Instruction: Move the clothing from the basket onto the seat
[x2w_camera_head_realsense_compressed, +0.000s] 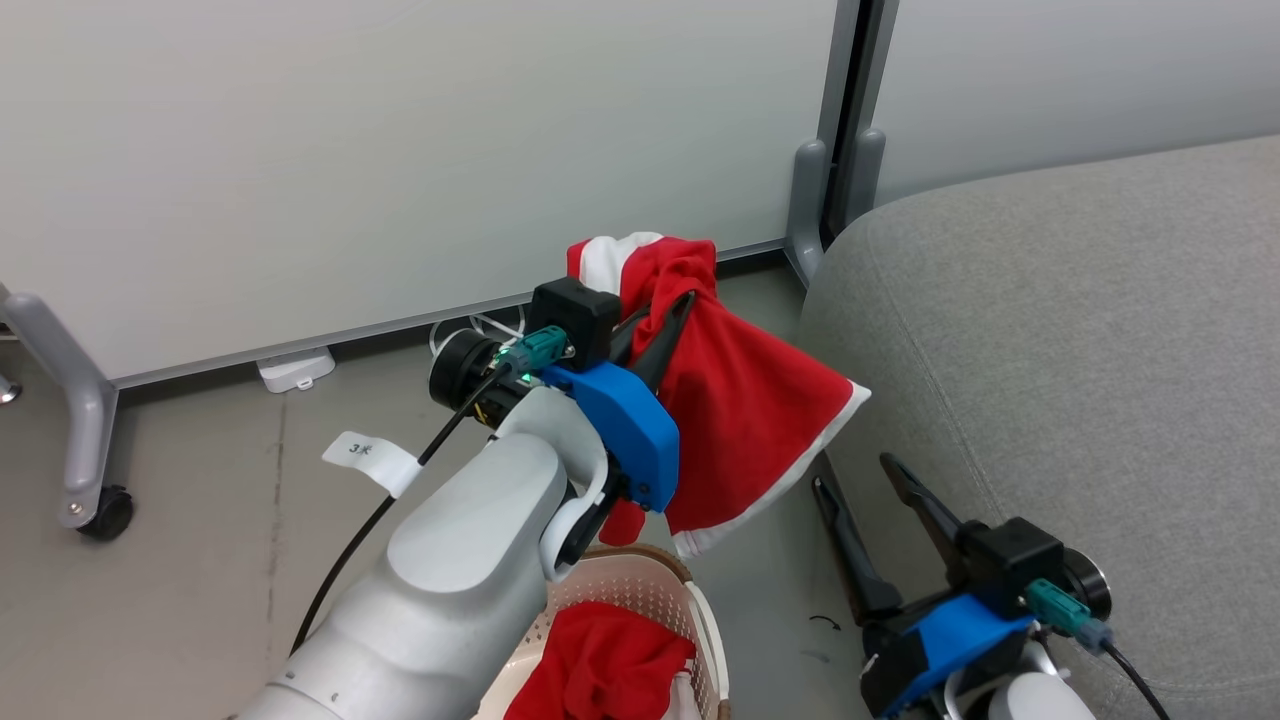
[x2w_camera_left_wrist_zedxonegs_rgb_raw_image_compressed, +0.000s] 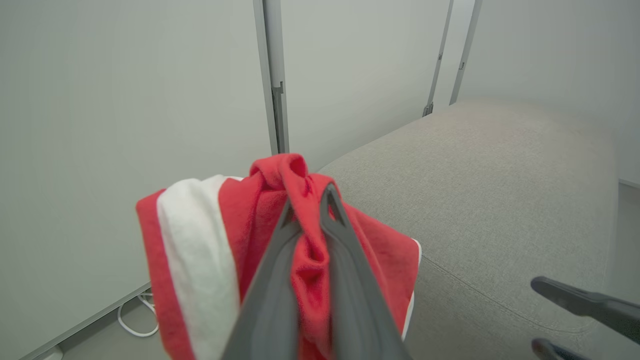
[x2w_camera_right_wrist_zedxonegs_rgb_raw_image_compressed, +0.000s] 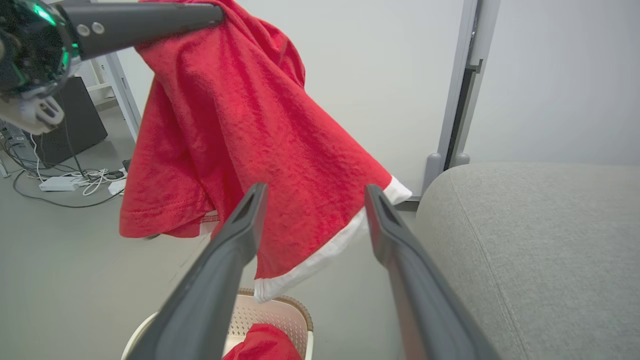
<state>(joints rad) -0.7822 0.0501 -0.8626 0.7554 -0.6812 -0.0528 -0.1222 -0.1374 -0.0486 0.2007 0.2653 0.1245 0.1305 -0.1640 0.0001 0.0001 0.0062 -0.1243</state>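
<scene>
biggest thing here is the grey couch (x2w_camera_head_realsense_compressed: 1080, 330), taking up the right side of the head view, rounded corner toward the robot and a seam running down its cushion. behind everything stand pale partition panels (x2w_camera_head_realsense_compressed: 400, 150) on metal feet, with grey floor (x2w_camera_head_realsense_compressed: 200, 560) below them.

next down in size: the pale left forearm (x2w_camera_head_realsense_compressed: 470, 560) reaches up from the bottom of the head view. the left gripper (x2w_camera_left_wrist_zedxonegs_rgb_raw_image_compressed: 309, 204) is clamped narrow on a bunched fold of the banded garment (x2w_camera_head_realsense_compressed: 740, 400), red with broad white bands. it hangs in the air from that pinch, draped down on both sides of the fingers, above the basket and just beside the couch's corner (not lying on the seat, and i can't tell if its white hem brushes the couch edge).

the cream basket (x2w_camera_head_realsense_compressed: 640, 590) sits on the floor at the bottom of the head view, partly hidden by the forearm, near the couch. the plain red garment (x2w_camera_head_realsense_compressed: 600, 670) lies crumpled inside it.

the right gripper (x2w_camera_head_realsense_compressed: 854, 473) is low at the right, fingers spread wide and holding nothing, pointing up between the hanging garment and the couch.

small stuff: a black cable (x2w_camera_head_realsense_compressed: 350, 550) off the left wrist with a white label (x2w_camera_head_realsense_compressed: 370, 462), a white adapter (x2w_camera_head_realsense_compressed: 295, 368) by the panel base, and a caster (x2w_camera_head_realsense_compressed: 105, 512) at far left.
</scene>
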